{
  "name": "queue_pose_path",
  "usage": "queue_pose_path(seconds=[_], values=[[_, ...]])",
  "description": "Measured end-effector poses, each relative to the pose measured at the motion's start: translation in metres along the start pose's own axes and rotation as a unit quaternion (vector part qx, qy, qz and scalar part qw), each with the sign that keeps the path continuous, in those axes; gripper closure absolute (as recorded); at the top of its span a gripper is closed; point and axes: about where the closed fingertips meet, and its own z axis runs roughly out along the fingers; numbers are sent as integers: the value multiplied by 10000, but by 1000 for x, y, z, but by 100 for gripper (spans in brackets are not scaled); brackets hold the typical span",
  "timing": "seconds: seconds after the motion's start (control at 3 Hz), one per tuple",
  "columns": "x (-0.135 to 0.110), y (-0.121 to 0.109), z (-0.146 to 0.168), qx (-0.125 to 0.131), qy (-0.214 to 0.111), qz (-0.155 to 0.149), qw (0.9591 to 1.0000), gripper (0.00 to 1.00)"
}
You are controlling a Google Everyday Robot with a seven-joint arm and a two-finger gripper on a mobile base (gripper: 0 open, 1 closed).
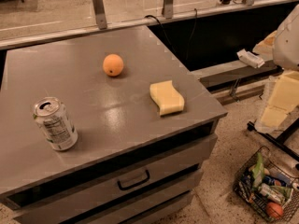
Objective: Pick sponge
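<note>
The pale yellow sponge (167,97), a thick block with wavy sides, lies flat on the grey cabinet top (84,83) near its right edge. My gripper (279,101) hangs at the far right of the view, off the cabinet and well to the right of the sponge, below the white arm housing (287,36). It holds nothing that I can see and is partly cut off by the frame edge.
An orange (113,65) sits behind and left of the sponge. A drink can (55,123) stands at the front left. The cabinet has a drawer with a black handle (133,179). A wire basket (266,185) of items sits on the floor at lower right.
</note>
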Motion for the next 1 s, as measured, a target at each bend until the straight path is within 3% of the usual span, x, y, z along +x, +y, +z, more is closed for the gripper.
queue_pose_path(seconds=[0.67, 1.0], values=[[-5, -4, 4, -75, -105, -59, 9999, 0], [-24, -24, 26, -275, -263, -315, 9988, 0]])
